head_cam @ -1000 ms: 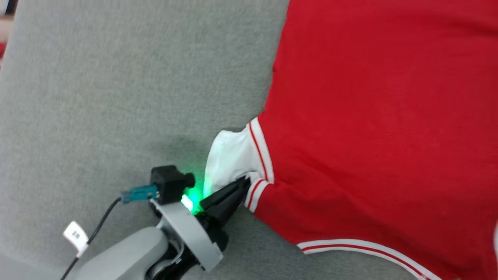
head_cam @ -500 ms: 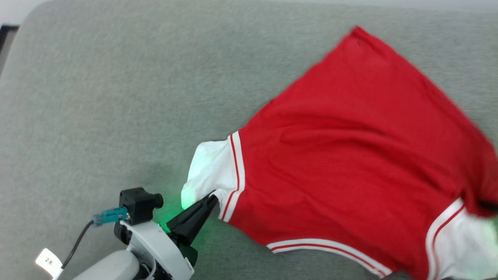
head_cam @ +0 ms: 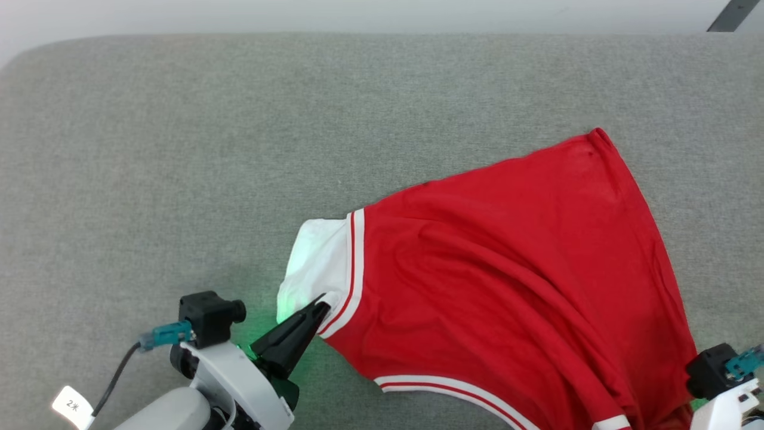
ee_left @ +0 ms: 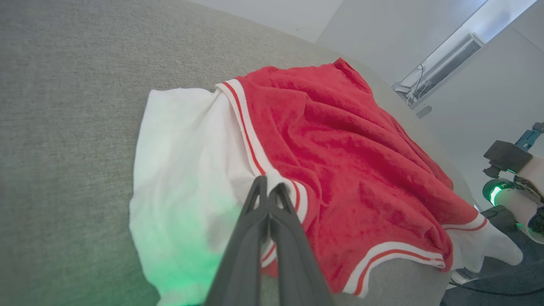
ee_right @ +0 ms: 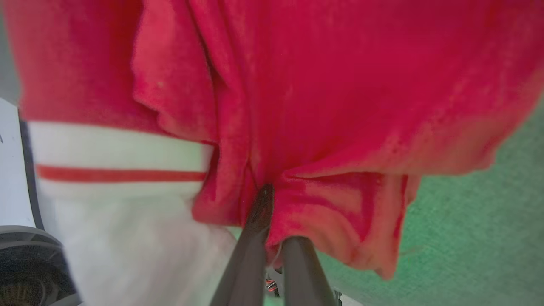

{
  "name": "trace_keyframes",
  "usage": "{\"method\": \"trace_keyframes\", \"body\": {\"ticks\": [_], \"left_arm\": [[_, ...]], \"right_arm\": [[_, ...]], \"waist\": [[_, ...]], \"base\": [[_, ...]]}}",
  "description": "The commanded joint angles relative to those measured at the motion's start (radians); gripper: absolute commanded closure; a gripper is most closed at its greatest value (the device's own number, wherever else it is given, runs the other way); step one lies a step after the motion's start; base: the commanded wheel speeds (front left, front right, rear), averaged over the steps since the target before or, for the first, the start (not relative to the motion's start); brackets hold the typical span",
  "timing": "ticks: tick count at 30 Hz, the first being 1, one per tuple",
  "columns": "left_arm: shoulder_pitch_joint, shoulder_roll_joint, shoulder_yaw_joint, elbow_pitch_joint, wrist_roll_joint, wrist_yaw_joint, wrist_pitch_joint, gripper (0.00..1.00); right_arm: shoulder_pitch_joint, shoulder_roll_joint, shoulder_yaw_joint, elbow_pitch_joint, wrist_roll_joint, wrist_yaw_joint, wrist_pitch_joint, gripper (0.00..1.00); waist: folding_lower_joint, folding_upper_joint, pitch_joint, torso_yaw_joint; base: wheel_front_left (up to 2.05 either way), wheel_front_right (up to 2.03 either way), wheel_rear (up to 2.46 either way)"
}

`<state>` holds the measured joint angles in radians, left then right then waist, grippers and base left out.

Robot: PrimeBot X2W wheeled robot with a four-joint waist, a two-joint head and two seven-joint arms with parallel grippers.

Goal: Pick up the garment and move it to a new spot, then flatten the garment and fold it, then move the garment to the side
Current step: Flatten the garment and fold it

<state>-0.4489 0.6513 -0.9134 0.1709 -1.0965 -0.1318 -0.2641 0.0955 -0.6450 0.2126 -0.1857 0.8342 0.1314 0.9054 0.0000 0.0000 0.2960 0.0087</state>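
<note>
The garment (head_cam: pixel 507 269), a red shirt with white sleeves and striped trim, lies spread and wrinkled on the grey table (head_cam: pixel 179 149), right of the middle. My left gripper (head_cam: pixel 321 309) is shut on its left sleeve at the striped seam; in the left wrist view the closed fingertips (ee_left: pixel 260 187) pinch white cloth where the garment (ee_left: pixel 340 161) begins. At the lower right my right wrist (head_cam: pixel 716 382) sits against the shirt's near corner, fingers hidden under fabric. My right gripper (ee_right: pixel 270 199) is shut on a bunched fold of the garment (ee_right: pixel 340 85), with the other white sleeve (ee_right: pixel 106 238) hanging beside it.
The table's far edge (head_cam: pixel 382 34) runs along the top, with a rounded corner at the upper left. Open grey surface lies left of and behind the shirt. On the right, the shirt's near corner hangs past the table's edge over the dark floor (ee_left: pixel 510 280).
The head camera has swung, so the table's far edge and my right wrist now show. Both grippers stay shut on the garment, which now lies more bunched and wrinkled on the table.
</note>
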Motion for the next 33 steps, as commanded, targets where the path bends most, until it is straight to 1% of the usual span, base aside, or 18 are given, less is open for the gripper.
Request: {"method": "trace_keyframes", "body": {"ticks": [1, 2, 3, 4, 5, 8, 10, 14, 16, 18, 20, 22, 24, 26, 29, 33], "left_arm": [[0.001, 0.0, -0.001, 0.002, 0.011, 0.002, 0.0, 1.0], [-0.001, 0.002, -0.006, 0.006, 0.012, 0.002, 0.0, 1.0], [-0.003, 0.002, -0.006, 0.009, 0.012, 0.002, 0.0, 1.0], [-0.003, 0.002, -0.007, 0.01, 0.012, 0.002, 0.0, 1.0], [-0.003, 0.001, -0.008, 0.01, 0.011, 0.002, 0.0, 1.0], [-0.002, 0.0, -0.009, 0.012, 0.01, 0.002, 0.0, 1.0], [-0.001, -0.006, -0.007, 0.011, 0.01, 0.002, 0.0, 1.0], [0.016, -0.021, 0.005, 0.008, 0.019, 0.002, 0.0, 1.0], [0.023, -0.029, 0.009, 0.006, 0.026, 0.002, 0.0, 1.0], [0.024, -0.036, 0.009, 0.006, 0.032, 0.002, 0.0, 1.0], [0.023, -0.041, 0.013, 0.007, 0.036, 0.002, 0.0, 1.0], [0.018, -0.047, 0.018, 0.006, 0.037, 0.002, 0.0, 1.0], [0.006, -0.054, 0.018, 0.003, 0.043, 0.002, 0.0, 1.0], [-0.006, -0.061, 0.013, 0.001, 0.045, 0.002, 0.0, 1.0], [-0.029, -0.069, 0.002, -0.001, 0.051, 0.002, 0.0, 1.0], [-0.065, -0.081, -0.011, 0.002, 0.052, 0.002, 0.0, 1.0]], "right_arm": [[0.011, 0.015, 0.007, -0.002, -0.017, -0.001, -0.004, 1.0], [0.008, 0.024, 0.006, -0.008, -0.029, -0.001, -0.013, 1.0], [0.0, 0.031, 0.001, -0.013, -0.043, -0.001, -0.027, 0.84], [-0.011, 0.034, -0.008, -0.015, -0.061, -0.001, -0.039, 0.28], [-0.02, 0.035, -0.013, -0.019, -0.076, -0.001, -0.049, 0.0], [-0.023, 0.017, -0.034, -0.047, -0.097, -0.001, -0.062, 0.0], [-0.008, 0.003, -0.065, -0.078, -0.092, -0.001, -0.06, 0.0], [0.023, -0.043, -0.161, -0.165, -0.066, -0.001, -0.023, 0.0], [0.023, -0.064, -0.226, -0.206, -0.051, -0.001, -0.001, 0.0], [-0.005, -0.084, -0.28, -0.237, -0.041, -0.001, 0.017, 0.0], [-0.062, -0.096, -0.312, -0.261, -0.031, -0.001, 0.01, 0.0], [-0.153, -0.078, -0.325, -0.242, -0.025, -0.001, -0.031, 0.0], [-0.255, -0.07, -0.293, -0.197, -0.047, -0.001, -0.075, 0.0], [-0.363, -0.064, -0.231, -0.129, -0.079, -0.001, -0.116, 0.0], [-0.521, -0.045, -0.127, -0.003, -0.112, -0.001, -0.158, 0.0], [-0.705, -0.036, 0.002, 0.194, -0.162, -0.001, -0.18, 0.0]], "waist": [[0.0, 0.0, 0.0, -0.004], [0.0, 0.0, -0.001, -0.006], [0.0, 0.0, -0.002, -0.008], [0.0, 0.0, -0.003, -0.01], [0.0, 0.0, -0.004, -0.012], [0.0, 0.0, -0.007, -0.014], [0.0, 0.0, -0.009, -0.011], [0.0, 0.0, -0.01, -0.003], [0.0, 0.0, -0.008, 0.001], [0.0, 0.0, -0.006, 0.007], [0.0, 0.0, -0.002, 0.013], [0.0, 0.0, 0.006, 0.017], [0.0, 0.0, 0.019, 0.025], [0.0, 0.0, 0.031, 0.035], [0.0, 0.0, 0.054, 0.05], [0.0, 0.0, 0.091, 0.075]], "base": [[0.0, 0.0, 0.0], [0.0, 0.0, 0.0], [0.0, 0.0, 0.0], [0.0, 0.0, 0.0], [0.0, 0.0, 0.0], [0.0, 0.0, 0.0], [0.0, 0.0, 0.0], [0.0, 0.0, 0.0], [0.0, 0.0, 0.0], [0.0, 0.0, 0.0], [0.0, 0.0, 0.0], [0.0, 0.0, 0.0], [0.0, 0.0, 0.0], [0.0, 0.0, 0.0], [0.0, 0.0, 0.0], [0.0, 0.0, 0.0]]}}
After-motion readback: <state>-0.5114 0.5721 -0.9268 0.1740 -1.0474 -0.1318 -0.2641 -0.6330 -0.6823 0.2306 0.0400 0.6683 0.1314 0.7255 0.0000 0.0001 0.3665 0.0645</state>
